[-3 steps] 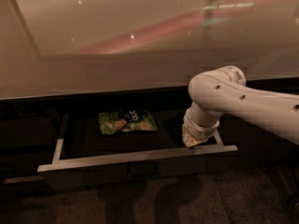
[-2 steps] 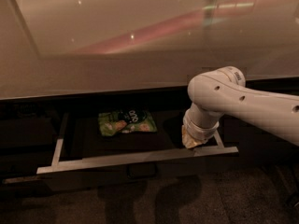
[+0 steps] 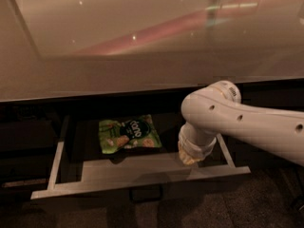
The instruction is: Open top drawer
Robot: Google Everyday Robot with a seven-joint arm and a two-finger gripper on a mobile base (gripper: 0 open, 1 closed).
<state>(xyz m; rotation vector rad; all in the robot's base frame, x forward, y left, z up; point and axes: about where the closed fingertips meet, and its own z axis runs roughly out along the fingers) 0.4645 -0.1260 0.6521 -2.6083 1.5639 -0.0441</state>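
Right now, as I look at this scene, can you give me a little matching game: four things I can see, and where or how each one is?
Things:
1. top drawer
2. snack bag
3. gripper
4. countertop

Descriptions:
A. green, lying flat on the drawer floor
B. pale and glossy, above everything else
C. pulled out, pale rim showing
D. at the end of the white arm, dipping into the drawer near its front rim

Pairs: 1-C, 2-A, 3-D, 4-B
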